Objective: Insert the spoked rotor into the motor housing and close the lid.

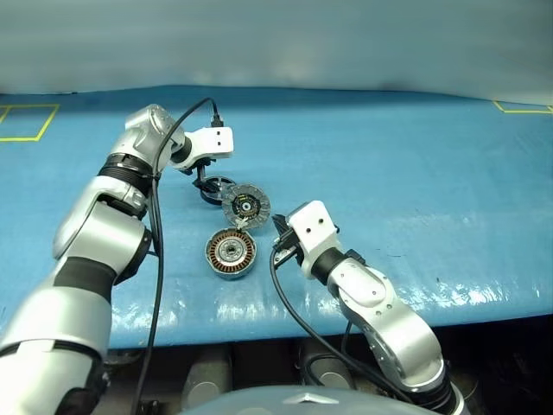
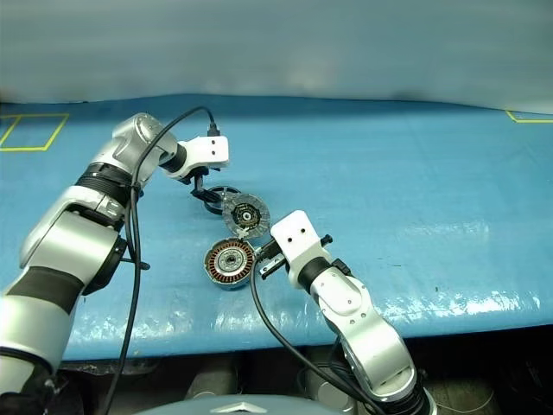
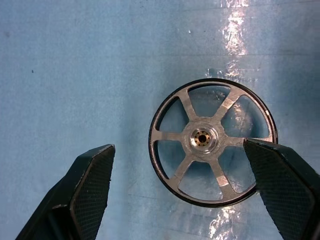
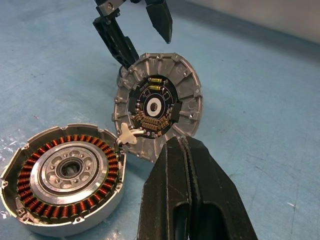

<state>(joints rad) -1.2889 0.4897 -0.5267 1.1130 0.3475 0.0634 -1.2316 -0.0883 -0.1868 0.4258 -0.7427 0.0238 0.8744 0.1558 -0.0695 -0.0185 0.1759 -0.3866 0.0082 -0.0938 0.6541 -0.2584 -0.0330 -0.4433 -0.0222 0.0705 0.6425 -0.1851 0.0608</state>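
Blue table (image 1: 415, 173): left fingers (image 3: 95, 185) wide, empty, straddling spoked rotor (image 3: 212, 141); lid (image 4: 157, 107) tilted beside motor housing (image 4: 62, 175); right fingers (image 4: 195, 190) shut, empty.

A blue table cover (image 1: 415, 156) with glossy wrinkles bears yellow tape outlines (image 1: 26, 121) near its far corners.

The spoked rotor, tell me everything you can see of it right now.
The spoked rotor is a thin dark ring with six silvery metal spokes, open gaps and a brass-coloured centre hole. It lies flat on the blue table, beyond the lid. The left gripper hangs over it, jaws open, one finger overlapping its rim; contact is unclear.
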